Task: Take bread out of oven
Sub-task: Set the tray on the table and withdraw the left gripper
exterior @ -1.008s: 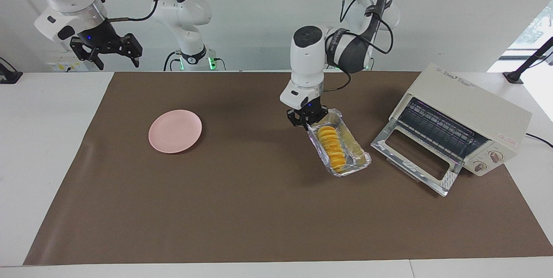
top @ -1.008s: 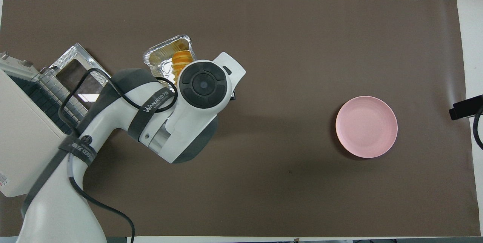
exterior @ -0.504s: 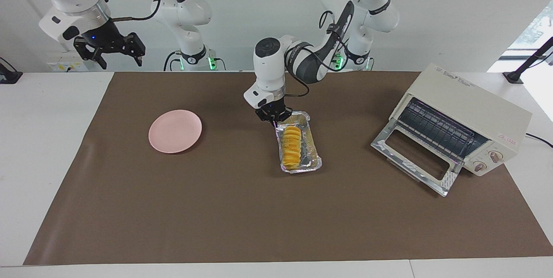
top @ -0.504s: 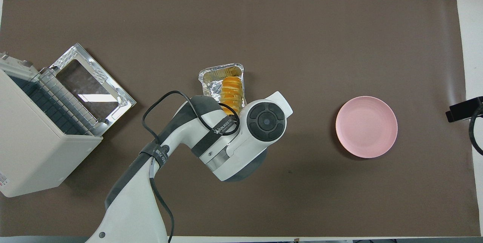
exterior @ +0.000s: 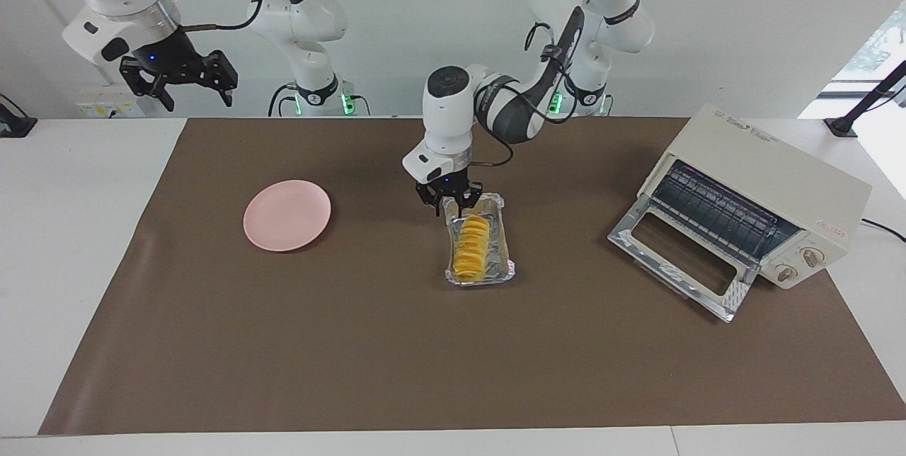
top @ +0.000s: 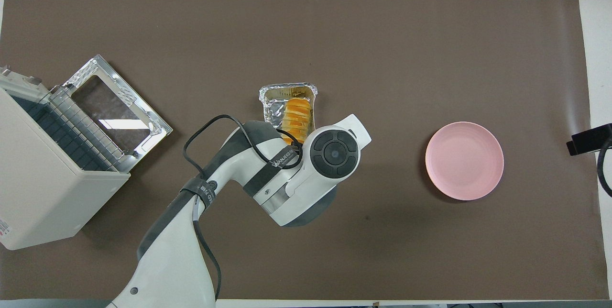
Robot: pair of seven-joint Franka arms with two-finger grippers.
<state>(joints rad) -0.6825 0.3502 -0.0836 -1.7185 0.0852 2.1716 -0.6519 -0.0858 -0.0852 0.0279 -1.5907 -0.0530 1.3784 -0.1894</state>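
The bread [exterior: 472, 247], probably light and soft, lies in a thin, crushable foil tray [exterior: 507, 273] mid-desk, clear of the open oven [exterior: 764, 201]; the left end effector [exterior: 448, 202] hangs at the tray's robot-side rim, spread unclear, the right end effector [exterior: 185, 78] waits spread; grip the loaf's sides.

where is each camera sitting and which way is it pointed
Facing view: high across the table, looking back at the robots; both arms show, the left gripper at the foil tray end nearest the robots, the right gripper waiting raised over the right arm's end of the table.
Overhead view: high above the robots' end, looking steeply down; the left arm shows, covering its gripper, and a bit of the right gripper at the right edge.
Shared: the bread in the tray, the open oven, the pink plate, ends swapped.
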